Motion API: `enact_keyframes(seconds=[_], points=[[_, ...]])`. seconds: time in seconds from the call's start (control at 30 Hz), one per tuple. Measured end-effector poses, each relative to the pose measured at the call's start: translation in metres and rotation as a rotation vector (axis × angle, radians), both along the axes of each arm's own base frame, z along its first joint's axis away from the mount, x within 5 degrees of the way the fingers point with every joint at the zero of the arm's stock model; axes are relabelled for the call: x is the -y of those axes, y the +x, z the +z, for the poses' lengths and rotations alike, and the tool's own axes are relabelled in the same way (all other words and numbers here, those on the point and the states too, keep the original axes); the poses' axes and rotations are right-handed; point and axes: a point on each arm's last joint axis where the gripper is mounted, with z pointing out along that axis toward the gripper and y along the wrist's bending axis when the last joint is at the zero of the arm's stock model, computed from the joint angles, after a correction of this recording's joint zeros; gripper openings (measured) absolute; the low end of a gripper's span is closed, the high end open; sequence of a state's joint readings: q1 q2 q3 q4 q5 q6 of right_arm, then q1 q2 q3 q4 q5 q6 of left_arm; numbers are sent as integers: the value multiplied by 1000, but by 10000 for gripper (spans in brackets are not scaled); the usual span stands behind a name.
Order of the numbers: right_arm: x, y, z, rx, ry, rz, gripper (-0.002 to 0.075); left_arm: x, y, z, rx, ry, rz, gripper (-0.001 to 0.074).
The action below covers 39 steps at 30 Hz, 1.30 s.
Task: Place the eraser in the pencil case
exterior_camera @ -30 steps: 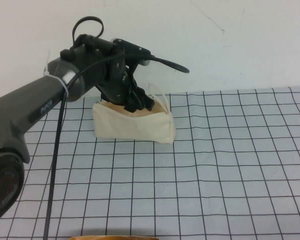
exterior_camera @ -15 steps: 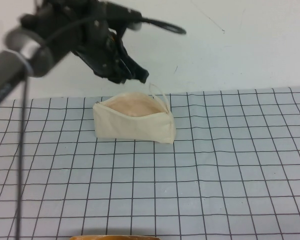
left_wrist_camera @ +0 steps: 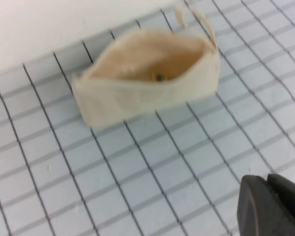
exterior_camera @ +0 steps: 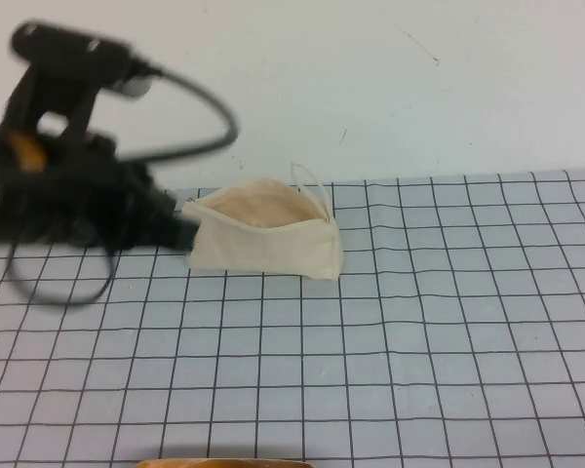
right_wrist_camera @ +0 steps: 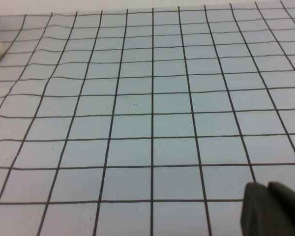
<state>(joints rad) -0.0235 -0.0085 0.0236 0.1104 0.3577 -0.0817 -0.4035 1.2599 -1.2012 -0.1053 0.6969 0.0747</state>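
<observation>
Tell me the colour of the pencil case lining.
Pinkish-beige inside the cream pencil case, best seen in the left wrist view.

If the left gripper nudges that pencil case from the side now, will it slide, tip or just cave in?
The pencil case looks like thin canvas with a gaping, sagging mouth, so its wall would probably cave in first. It sits on a broad base, so tipping seems unlikely. It looks light and would likely slide on the grid mat. The left gripper is raised well clear of it; the right gripper is elsewhere.
</observation>
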Motion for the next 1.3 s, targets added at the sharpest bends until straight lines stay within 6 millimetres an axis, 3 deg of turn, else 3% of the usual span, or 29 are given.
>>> enact_keyframes(seconds=[0.27, 0.37, 0.47, 0.73, 1.03, 1.3], points=[[0, 0, 0, 0, 0, 0, -3, -34, -67, -2, -9, 101, 0, -1], [0, 0, 0, 0, 0, 0, -3, -47, -88, 2, 88, 109, 16, -1], [0, 0, 0, 0, 0, 0, -3, -56, -104, -8, 220, 78, 34, -1], [0, 0, 0, 0, 0, 0, -3, -83, -151, -59, 593, -112, 139, -1], [0, 0, 0, 0, 0, 0, -3, -108, -180, -137, 601, -128, 404, -1], [0, 0, 0, 0, 0, 0, -3, -112, -186, -184, 560, -109, 470, -1]])
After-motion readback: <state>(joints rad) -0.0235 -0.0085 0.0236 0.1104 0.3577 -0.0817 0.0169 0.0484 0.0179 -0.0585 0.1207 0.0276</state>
